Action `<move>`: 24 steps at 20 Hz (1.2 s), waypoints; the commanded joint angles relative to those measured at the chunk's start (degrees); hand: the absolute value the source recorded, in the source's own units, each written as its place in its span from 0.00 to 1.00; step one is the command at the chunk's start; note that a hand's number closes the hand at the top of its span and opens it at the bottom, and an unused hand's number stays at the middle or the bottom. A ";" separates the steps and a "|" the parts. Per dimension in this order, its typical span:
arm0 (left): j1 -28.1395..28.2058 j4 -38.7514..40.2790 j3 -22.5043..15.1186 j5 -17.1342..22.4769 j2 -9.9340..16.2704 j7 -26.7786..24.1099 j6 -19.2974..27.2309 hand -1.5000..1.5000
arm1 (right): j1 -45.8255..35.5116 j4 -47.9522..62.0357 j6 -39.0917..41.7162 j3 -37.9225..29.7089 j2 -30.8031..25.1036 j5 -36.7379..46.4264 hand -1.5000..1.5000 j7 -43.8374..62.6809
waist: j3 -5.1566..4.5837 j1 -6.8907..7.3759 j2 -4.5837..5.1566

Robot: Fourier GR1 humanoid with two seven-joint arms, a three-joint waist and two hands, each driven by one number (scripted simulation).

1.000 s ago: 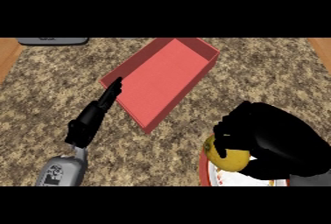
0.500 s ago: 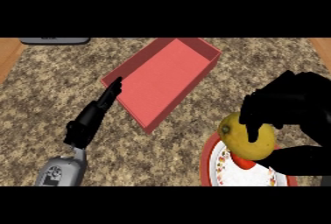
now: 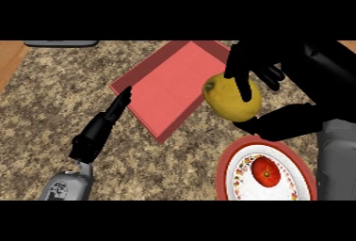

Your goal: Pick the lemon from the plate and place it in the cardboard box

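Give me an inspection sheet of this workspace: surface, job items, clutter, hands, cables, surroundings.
Surface: speckled stone counter, with a wood strip at its left edge.
Job's things: lemon held up off the plate, at the near right side of the box. The box looks red and shallow, and holds nothing visible.
Clutter: a red round item lies on the plate.
Hands: right hand curled round the lemon; left hand open, fingers straight, at the box's left side.
Cables: nothing seen.
Surroundings: a grey object at the top left, cut off by the view.
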 commanded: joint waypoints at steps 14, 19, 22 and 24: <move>-0.71 -2.69 1.60 1.83 0.90 3.18 -2.69 0.50 | -18.23 33.14 -18.84 3.37 3.50 11.62 1.00 -5.26 | 0.01 0.60 0.09; -0.79 0.58 1.15 0.66 0.15 0.18 -2.03 0.50 | -18.63 45.49 -26.97 6.96 5.26 17.40 1.00 -11.99 | 0.00 0.87 0.31; -2.11 0.08 1.66 0.15 0.15 0.70 -1.27 0.50 | -19.07 50.66 -30.38 7.91 6.43 19.84 1.00 -13.00 | 0.01 0.68 0.27; -3.98 1.45 0.51 -1.22 -1.26 0.70 -0.06 0.50 | -20.46 57.72 -36.91 9.62 7.43 19.47 1.00 -13.61 | -0.01 1.42 0.55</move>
